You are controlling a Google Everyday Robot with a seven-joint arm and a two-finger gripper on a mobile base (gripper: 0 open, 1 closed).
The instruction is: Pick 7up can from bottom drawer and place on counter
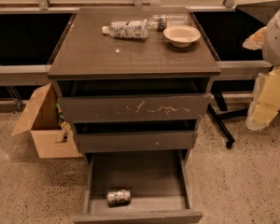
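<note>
Speckled stone floor, windows along the back. One dark grey cabinet with three drawers (all partly out) and a smooth, slightly glossy counter on top. Bottom drawer is out furthest, a shallow flat tray. One open cardboard box sits just beside the cabinet's left side. Gripper is at the right edge, pale, level with the upper drawers, apart from the cabinet; open or closed, can't tell. Two clear plastic bottles lie at the counter's back, one round pale bowl just beside them. One 7up can lies on its side in the bottom drawer, front left.
</note>
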